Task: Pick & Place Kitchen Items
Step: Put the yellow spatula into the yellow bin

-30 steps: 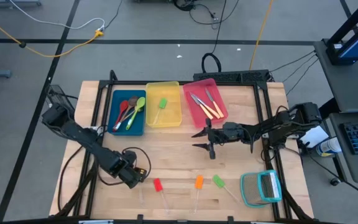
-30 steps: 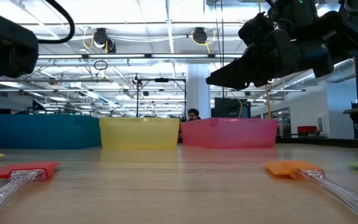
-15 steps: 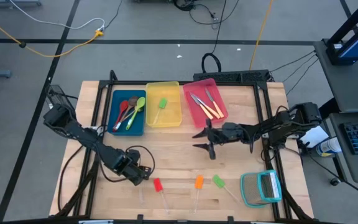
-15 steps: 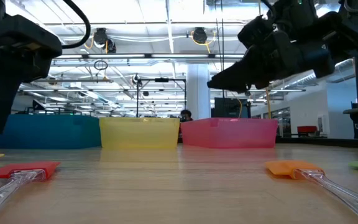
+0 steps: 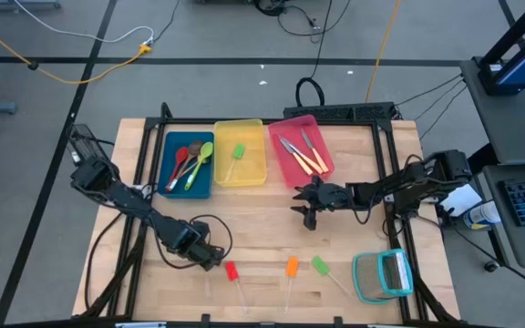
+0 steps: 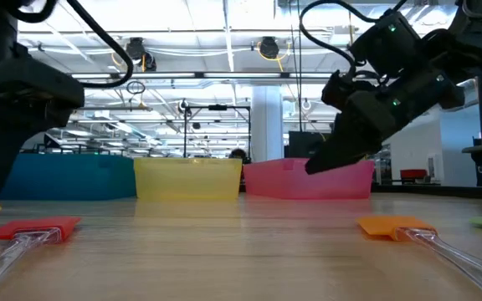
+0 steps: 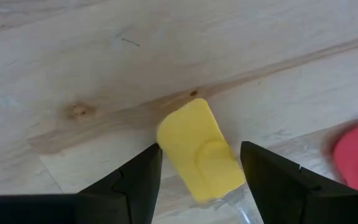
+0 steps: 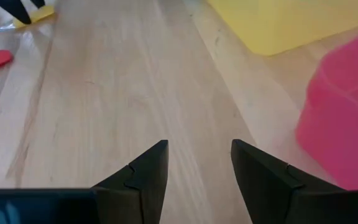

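The left gripper (image 7: 197, 180) has eased down slightly, low over the bench (image 5: 262, 219), its fingers (image 7: 135, 180) now spread and empty astride the flat, rounded yellow spatula head (image 7: 197, 155), so a pickup looks imminent. The right gripper (image 5: 310, 202) has pulled back beside the pink bin (image 5: 299, 146), fingers parted and empty. A smooth red spatula head (image 7: 356, 155) lies just beyond on the pale knotted wood.
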